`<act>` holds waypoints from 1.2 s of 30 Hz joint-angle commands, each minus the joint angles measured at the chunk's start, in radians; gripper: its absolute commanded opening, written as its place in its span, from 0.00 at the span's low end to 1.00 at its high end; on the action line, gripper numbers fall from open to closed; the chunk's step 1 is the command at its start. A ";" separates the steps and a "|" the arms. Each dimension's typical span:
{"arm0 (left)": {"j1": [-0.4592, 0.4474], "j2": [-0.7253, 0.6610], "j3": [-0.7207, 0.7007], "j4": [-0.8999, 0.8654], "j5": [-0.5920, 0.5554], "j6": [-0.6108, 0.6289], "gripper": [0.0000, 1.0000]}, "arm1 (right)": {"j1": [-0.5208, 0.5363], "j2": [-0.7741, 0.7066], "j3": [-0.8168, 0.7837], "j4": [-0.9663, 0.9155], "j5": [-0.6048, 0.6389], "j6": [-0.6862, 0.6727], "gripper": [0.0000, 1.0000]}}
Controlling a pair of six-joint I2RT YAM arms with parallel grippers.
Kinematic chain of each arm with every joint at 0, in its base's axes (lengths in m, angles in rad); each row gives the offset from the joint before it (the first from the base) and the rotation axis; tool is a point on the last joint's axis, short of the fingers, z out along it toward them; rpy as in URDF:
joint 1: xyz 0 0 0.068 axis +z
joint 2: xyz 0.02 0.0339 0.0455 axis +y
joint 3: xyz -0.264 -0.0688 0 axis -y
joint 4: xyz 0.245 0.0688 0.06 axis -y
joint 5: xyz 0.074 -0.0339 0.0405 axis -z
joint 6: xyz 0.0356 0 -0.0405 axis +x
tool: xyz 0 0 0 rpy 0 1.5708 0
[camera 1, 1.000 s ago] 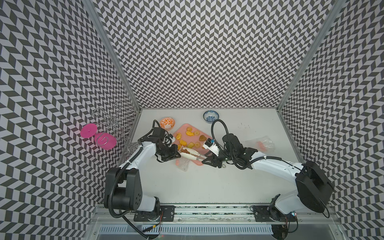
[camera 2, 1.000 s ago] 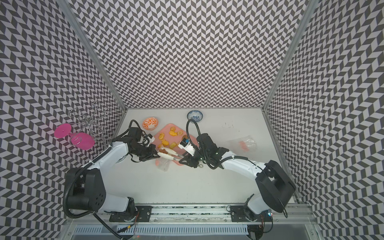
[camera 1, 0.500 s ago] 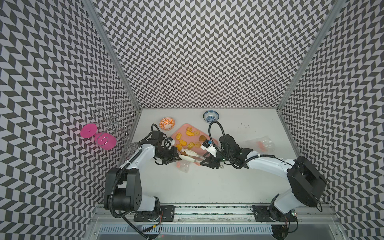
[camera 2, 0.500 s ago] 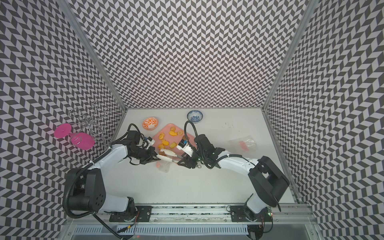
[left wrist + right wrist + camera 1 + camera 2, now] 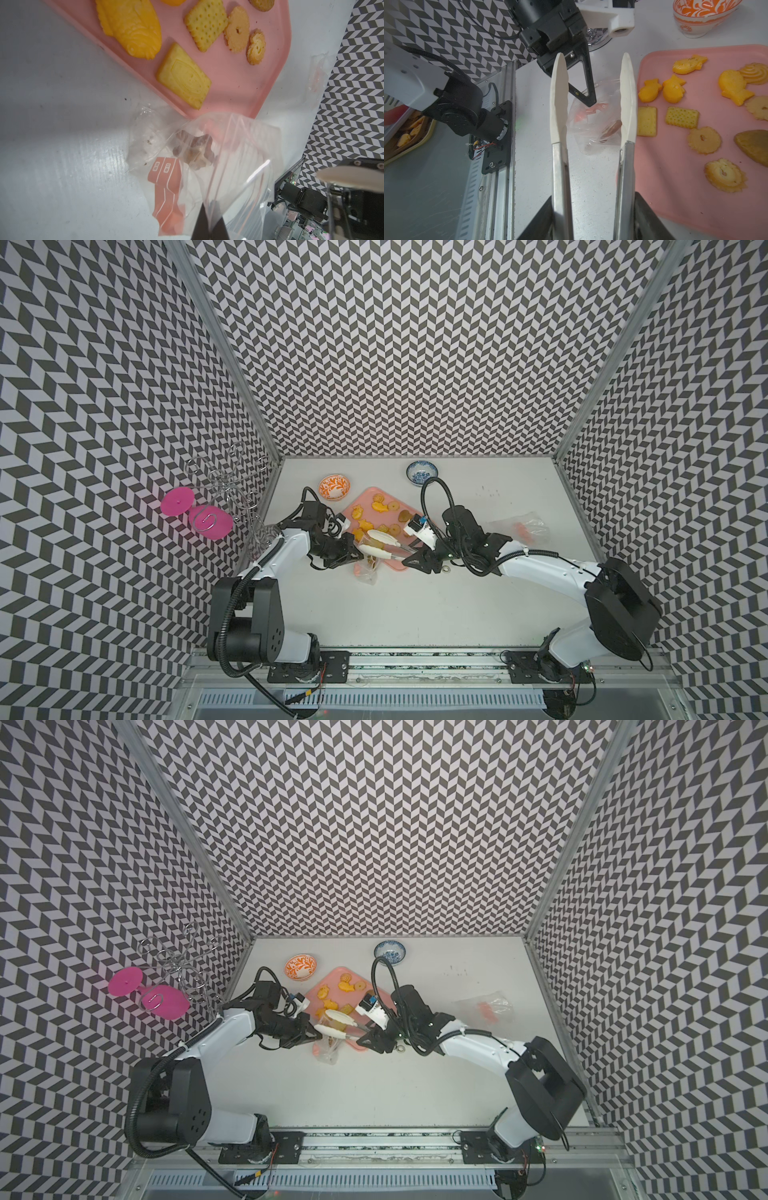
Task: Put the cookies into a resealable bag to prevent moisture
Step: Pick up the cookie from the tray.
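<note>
Several yellow-orange cookies lie on a pink tray. A clear resealable bag sits by the tray's corner, with a brown cookie inside. My left gripper is shut on the bag's rim and holds its mouth up. My right gripper holds white-tipped tongs with its jaws spread wide. The tongs' tips stand apart over the bag with nothing between them.
An orange-patterned bowl and a blue bowl stand behind the tray. Another clear bag with orange print lies at the right. Pink discs on a wire rack hang at the left wall. The two arms nearly meet at the bag.
The tongs' tips have spread apart over the bag's mouth as the right jaws widened. The right arm has shifted slightly toward the bag. The left gripper has stayed on the rim.
</note>
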 commanded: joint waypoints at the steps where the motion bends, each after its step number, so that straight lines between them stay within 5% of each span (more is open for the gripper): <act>1: 0.010 -0.043 0.035 -0.032 -0.066 0.011 0.00 | -0.078 -0.077 0.015 -0.001 0.060 -0.025 0.53; 13: 0.011 -0.051 0.032 -0.041 -0.085 0.014 0.00 | -0.094 0.080 0.122 -0.222 0.350 -0.302 0.55; 36: -0.013 -0.035 0.034 -0.034 -0.083 0.019 0.00 | -0.040 0.327 0.312 -0.293 0.463 -0.335 0.53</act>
